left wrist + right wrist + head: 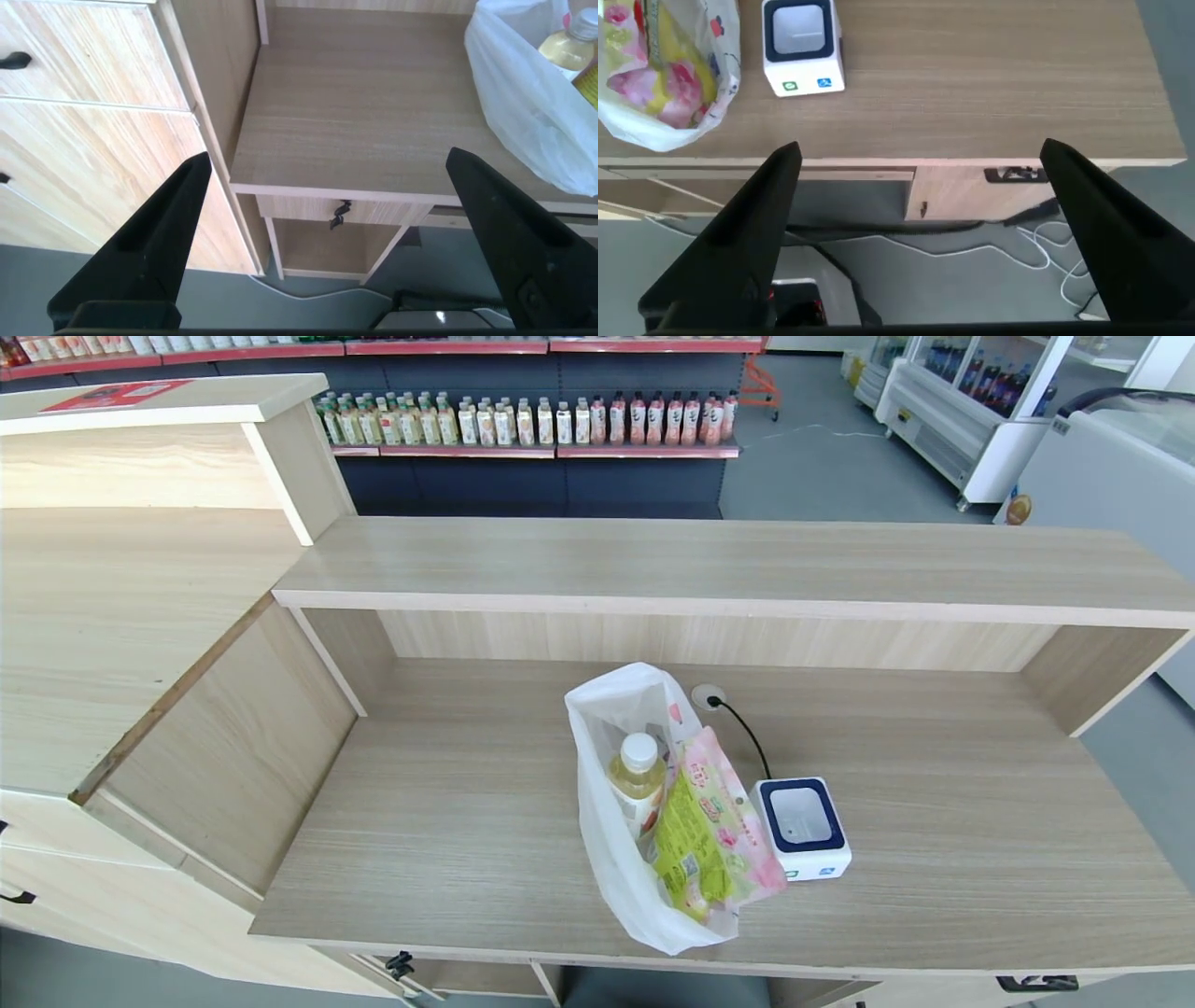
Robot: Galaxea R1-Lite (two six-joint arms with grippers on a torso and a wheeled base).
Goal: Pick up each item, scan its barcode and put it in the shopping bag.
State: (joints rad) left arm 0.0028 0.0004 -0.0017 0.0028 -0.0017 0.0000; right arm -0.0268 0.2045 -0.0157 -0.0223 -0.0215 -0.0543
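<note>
Seemingly near the end of the checkout job, a white shopping bag [605,845] stands open on the lower wooden counter [934,821]. Its mouth is propped wide by what it holds. A bottle [639,775] of yellowish drink with a white cap stands upright against the inner wall. A pink-and-green snack packet [714,831] leans out over the rim toward the scanner [801,826].

The small white scanner sits just beside the bag, its window facing up so a barcode can be passed over it. Its black cable [747,733] runs back to a port in the counter top. Both goods in view are inside the bag, which suggests little or nothing is left to scan.

The left gripper [327,157] hangs high by the counter's front edge, near the bag's side, fingers spread wide and holding nothing. The right gripper [920,147] hangs likewise in front of the scanner's side, spread and empty. The left one is probably parked there to keep clear of the flimsy plastic.
</note>
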